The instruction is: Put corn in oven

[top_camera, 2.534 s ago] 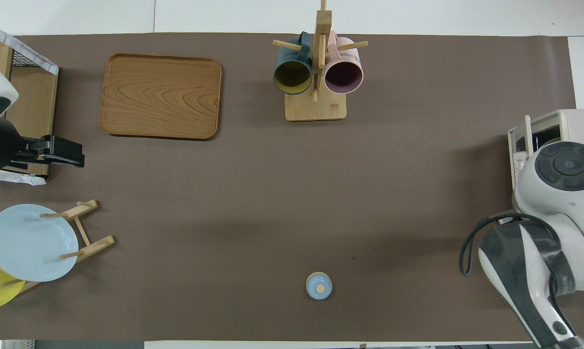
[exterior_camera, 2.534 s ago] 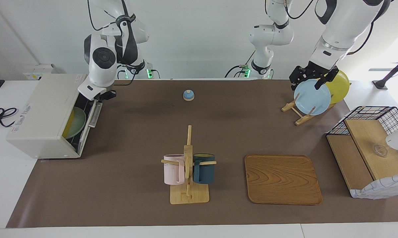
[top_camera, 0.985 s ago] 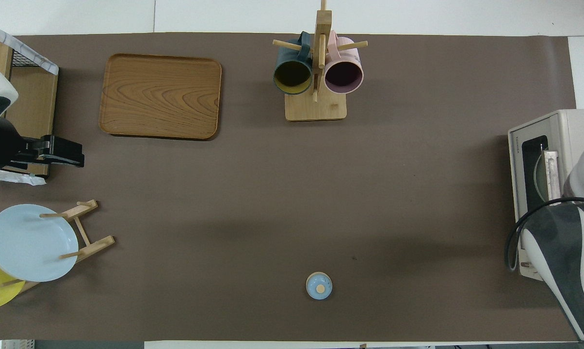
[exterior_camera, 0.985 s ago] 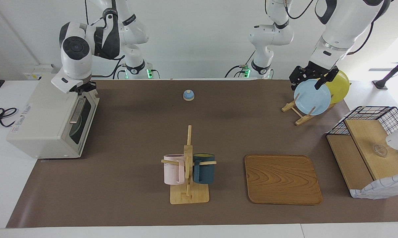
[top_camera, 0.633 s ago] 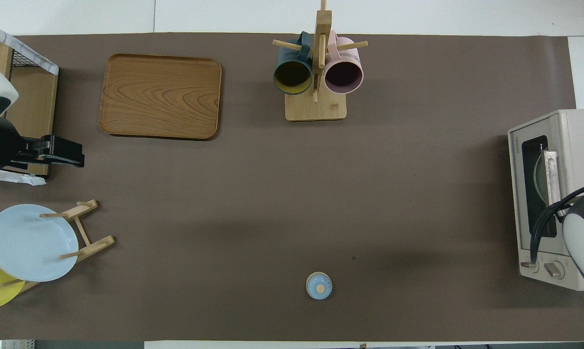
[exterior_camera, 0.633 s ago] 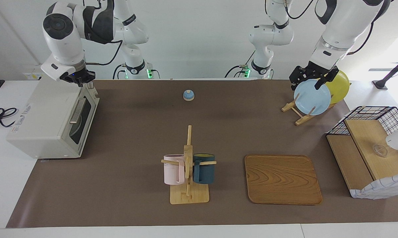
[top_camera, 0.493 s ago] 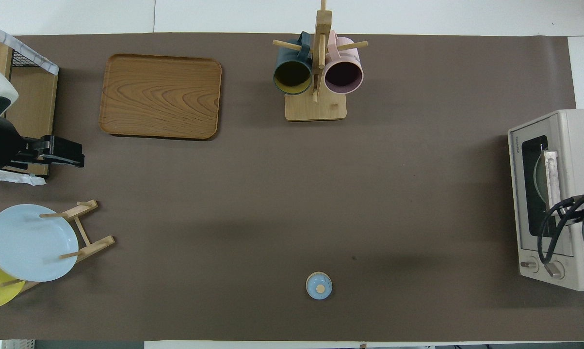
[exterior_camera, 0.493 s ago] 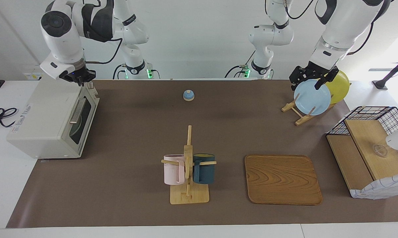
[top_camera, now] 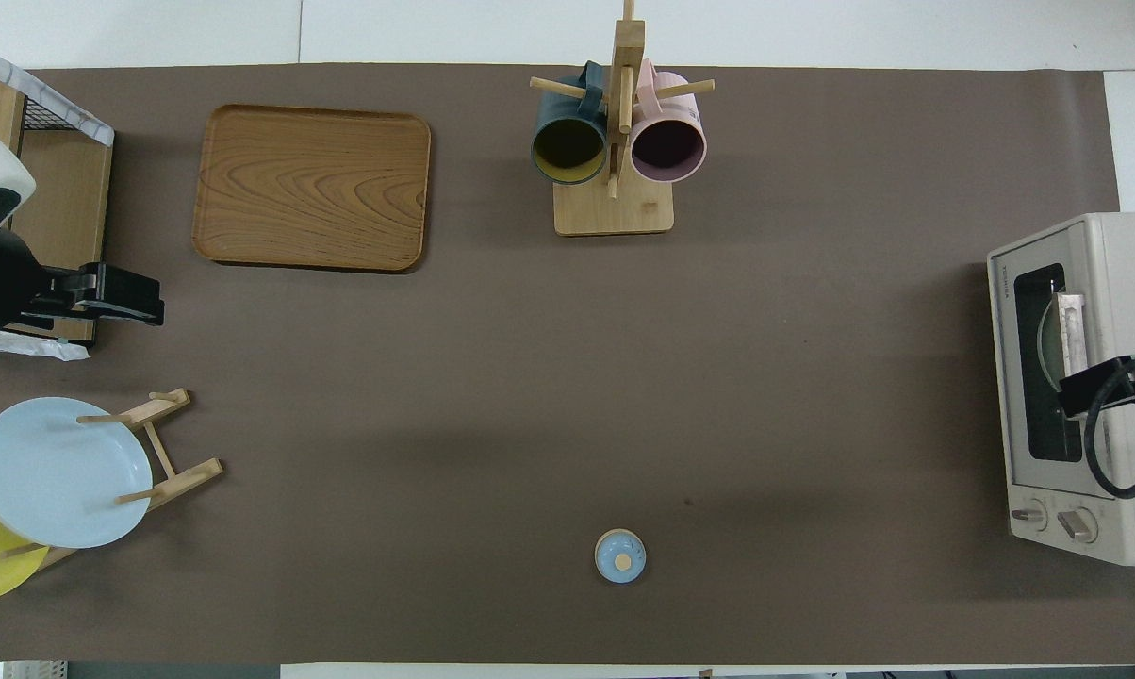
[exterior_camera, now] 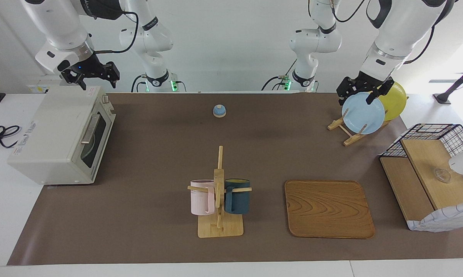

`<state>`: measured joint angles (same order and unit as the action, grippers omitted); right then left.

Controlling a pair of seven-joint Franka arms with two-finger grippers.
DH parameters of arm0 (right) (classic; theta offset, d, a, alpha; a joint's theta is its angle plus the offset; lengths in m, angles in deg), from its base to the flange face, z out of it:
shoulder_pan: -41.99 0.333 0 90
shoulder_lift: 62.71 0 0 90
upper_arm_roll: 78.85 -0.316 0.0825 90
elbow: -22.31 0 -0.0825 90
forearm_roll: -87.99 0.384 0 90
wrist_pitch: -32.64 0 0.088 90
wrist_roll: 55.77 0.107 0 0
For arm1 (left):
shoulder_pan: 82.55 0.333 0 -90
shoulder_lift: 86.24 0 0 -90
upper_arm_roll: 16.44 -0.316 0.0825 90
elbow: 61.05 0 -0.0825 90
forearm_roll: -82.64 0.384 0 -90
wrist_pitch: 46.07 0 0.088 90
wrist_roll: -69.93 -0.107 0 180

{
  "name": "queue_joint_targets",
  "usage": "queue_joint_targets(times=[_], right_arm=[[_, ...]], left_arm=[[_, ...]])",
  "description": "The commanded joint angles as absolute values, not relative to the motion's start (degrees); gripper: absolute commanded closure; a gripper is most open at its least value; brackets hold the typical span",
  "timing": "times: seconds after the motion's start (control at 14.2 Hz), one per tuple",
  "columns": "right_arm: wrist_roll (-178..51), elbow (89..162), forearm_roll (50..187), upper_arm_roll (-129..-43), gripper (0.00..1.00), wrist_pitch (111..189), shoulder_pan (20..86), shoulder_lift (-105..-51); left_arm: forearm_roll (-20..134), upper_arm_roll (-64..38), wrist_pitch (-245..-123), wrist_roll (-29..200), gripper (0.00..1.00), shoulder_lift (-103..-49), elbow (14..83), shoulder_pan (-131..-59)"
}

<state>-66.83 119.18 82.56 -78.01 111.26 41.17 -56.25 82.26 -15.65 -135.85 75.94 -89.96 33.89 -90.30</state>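
— Brown matting (exterior_camera: 158,154) covers your worktop, and a white wall stands at the robots' end. What do you have at the right arm's end?

— You have the oven (exterior_camera: 58,134) with its door shut. The bar handle (exterior_camera: 88,129) lies across the glass, and a greenish plate (exterior_camera: 88,151) shows dimly through it. The right hand (exterior_camera: 93,77) hangs over the middle of the oven's door side, fingers spread wide and holding nothing. Only the facing view shows you those fingers. From overhead the hand is just a dark piece over the oven at the picture's edge.

— And the corn?

— You cannot tell where it is, since neither view shows it.

— What comes next along the worktop?

— A small blue bell (exterior_camera: 219,110) sits mid-worktop, close to the robots. Farther from them stands the mug rack (exterior_camera: 219,223), with a pink mug (exterior_camera: 200,197) and a dark blue mug (exterior_camera: 237,197). The overhead view lets you look into the mugs, and the dark one is yellow inside. Then comes the wooden tray (exterior_camera: 328,208), lying flat.

— And the left arm?

— In the facing view its left hand (exterior_camera: 360,92), fingers wide and empty, appears against the blue plate (exterior_camera: 363,113). That plate stands in the plate rack (exterior_camera: 347,134) with a yellow plate (exterior_camera: 395,100). The overhead view corrects you: the hand hangs at the basket shelf (exterior_camera: 427,169) corner, apart from the plates. That arm waits. The facing view alone shows a small clear glass piece (exterior_camera: 443,175) on the shelf's wooden top.
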Motion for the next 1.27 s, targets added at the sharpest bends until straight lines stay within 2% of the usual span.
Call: queue_joint_targets(times=[0.0, 0.42, 1.2], right_arm=[[-67.64, 116.18, 84.92, -77.88, 0.0, 110.34, 40.32, -58.06], [-62.28, 111.88, 85.88, -77.79, 0.0, 110.25, 41.64, -61.48], [-61.49, 111.96, 86.15, -77.88, 0.0, 113.06, 40.23, -61.57]], left_arm=[[82.9, -15.21, -135.19, 75.64, 0.0, -90.02, 33.43, -89.58], [82.9, -15.21, -135.19, 75.64, 0.0, -89.93, 33.44, -89.58], [82.9, -15.3, -135.19, 75.64, 0.0, -89.93, 33.44, -89.58]])
